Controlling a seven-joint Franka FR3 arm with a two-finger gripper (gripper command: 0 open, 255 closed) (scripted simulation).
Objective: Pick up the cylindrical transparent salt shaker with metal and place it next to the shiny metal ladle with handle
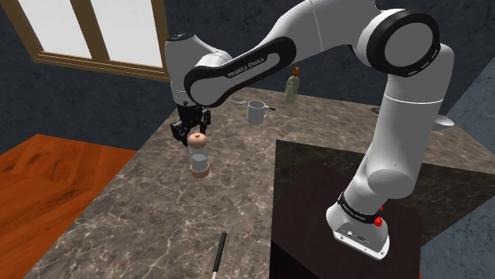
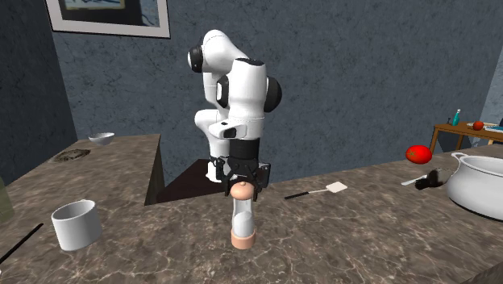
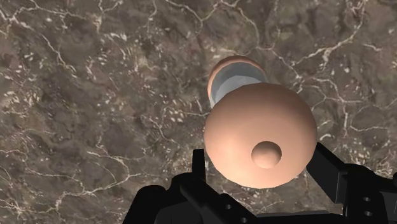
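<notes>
The salt shaker (image 1: 199,154) stands upright on the marble counter (image 1: 127,214). It has a clear glass body with a pinkish rounded cap and base (image 2: 243,216). My black gripper (image 1: 193,127) hangs straight over it, open. Its fingers (image 3: 198,167) stand on either side of the cap (image 3: 259,135), and I cannot tell whether they touch it. The gripper (image 2: 244,182) is at the height of the cap's top. A thin metal ladle (image 1: 238,101) lies beyond the white mug (image 1: 255,111). Its dark handle (image 2: 21,242) lies past the mug (image 2: 76,224).
A greenish bottle (image 1: 293,82) stands at the counter's far edge. A spatula (image 2: 316,192) lies near the stand (image 1: 341,198). A white pot (image 2: 480,185), a tomato (image 2: 417,153) and a small dark object (image 2: 432,179) sit at the second exterior view's right.
</notes>
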